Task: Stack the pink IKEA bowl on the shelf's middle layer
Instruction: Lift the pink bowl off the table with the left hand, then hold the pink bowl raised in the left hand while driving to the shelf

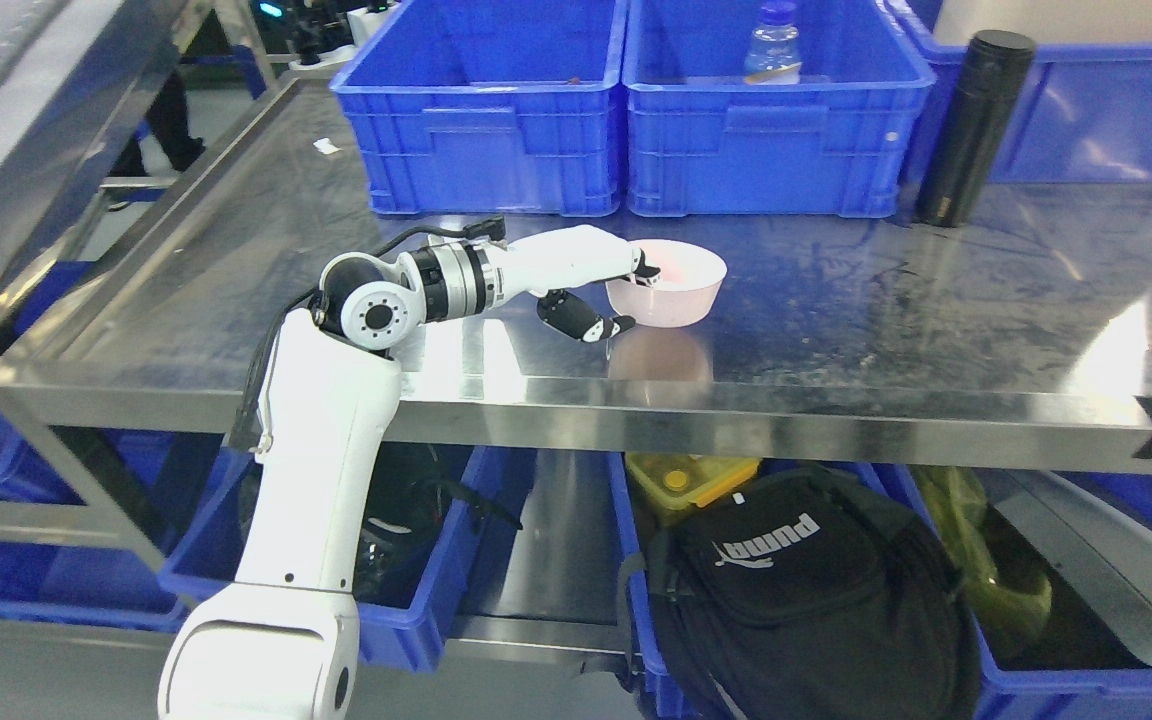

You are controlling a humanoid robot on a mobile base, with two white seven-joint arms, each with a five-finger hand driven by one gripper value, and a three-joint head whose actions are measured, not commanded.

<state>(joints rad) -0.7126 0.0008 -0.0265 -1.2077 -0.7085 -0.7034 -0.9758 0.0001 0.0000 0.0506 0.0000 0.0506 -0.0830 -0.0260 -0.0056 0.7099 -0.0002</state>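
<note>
steel shelf [936, 330], pink bowl [671, 285], blue bins [481, 140], apparently flask [971, 125]

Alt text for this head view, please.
The left hand grips the near rim of a pink bowl held upright just above a steel shelf. Behind stand three blue crates and a black flask.

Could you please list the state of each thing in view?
Pink bowl: upright just above the shelf, gripped at its rim.
Left hand: shut on the bowl.
Flask: upright, capped.
Bottle: upright in a crate, capped.
Black bag: below the shelf.
</note>
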